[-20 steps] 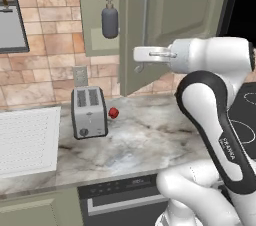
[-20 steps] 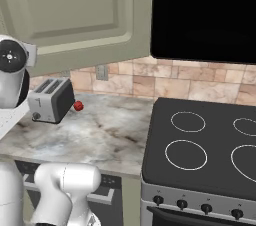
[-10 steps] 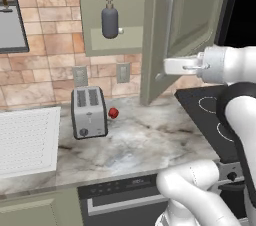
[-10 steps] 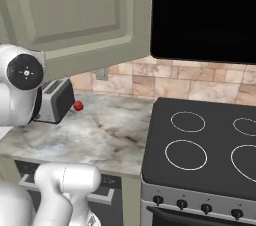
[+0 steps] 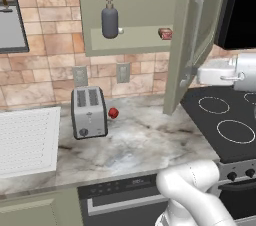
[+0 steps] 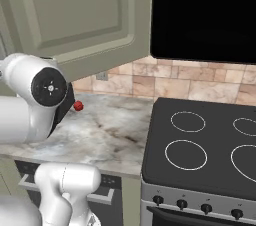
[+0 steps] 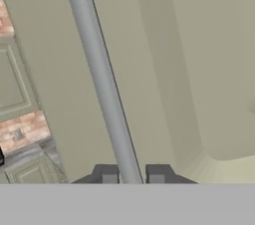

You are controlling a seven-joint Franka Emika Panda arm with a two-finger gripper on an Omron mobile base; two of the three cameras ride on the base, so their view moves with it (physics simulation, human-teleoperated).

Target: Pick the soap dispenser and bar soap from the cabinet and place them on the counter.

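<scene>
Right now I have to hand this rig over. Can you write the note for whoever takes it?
Gripper: shut on the door handle, one fingertip on either side of the bar.
Cabinet: door swung partly open, inside partly in sight.
Soap dispenser: upright on the shelf, left part.
Bar soap: on the same shelf, at the right end beside the door.
Counter: carries a toaster and a small red ball; neither soap is on it.
Done: door partly opened.
Left: pull the door further open, release the handle, then pick up both soaps and set them on the counter.
</scene>
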